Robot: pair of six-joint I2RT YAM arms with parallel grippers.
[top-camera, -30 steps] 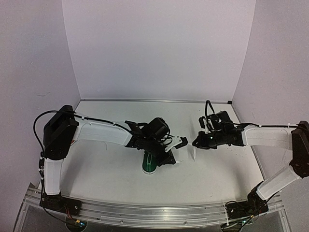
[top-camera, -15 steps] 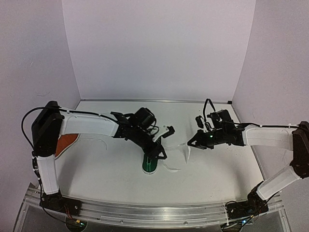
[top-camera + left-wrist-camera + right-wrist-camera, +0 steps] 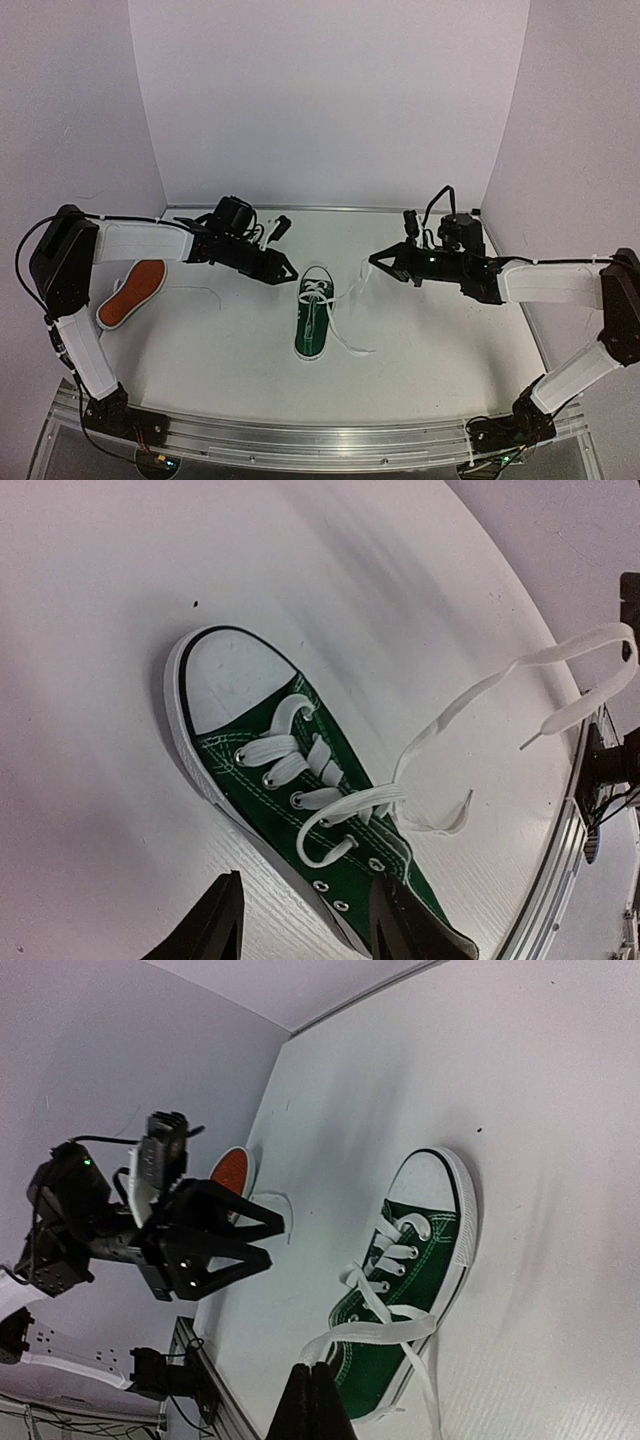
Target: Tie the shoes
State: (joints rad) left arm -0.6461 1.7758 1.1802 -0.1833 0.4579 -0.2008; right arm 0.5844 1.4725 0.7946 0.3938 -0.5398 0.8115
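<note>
Smooth white link shells are seen on the left arm [image 3: 140, 242] and the right arm [image 3: 550, 282], joined by blocky matte-black joint housings [image 3: 60, 262]. Thin black cables [image 3: 438, 203] are routed along the links. The black left gripper [image 3: 275, 1240] and black right gripper [image 3: 375, 259] are fitted with tapered, wedge-shaped fingers. A small green light [image 3: 86, 1160], possibly an indicator, is visible on the left wrist.

Even diffuse light, soft shadow beside green shoe [image 3: 262, 805], wrist views bent at edges
</note>
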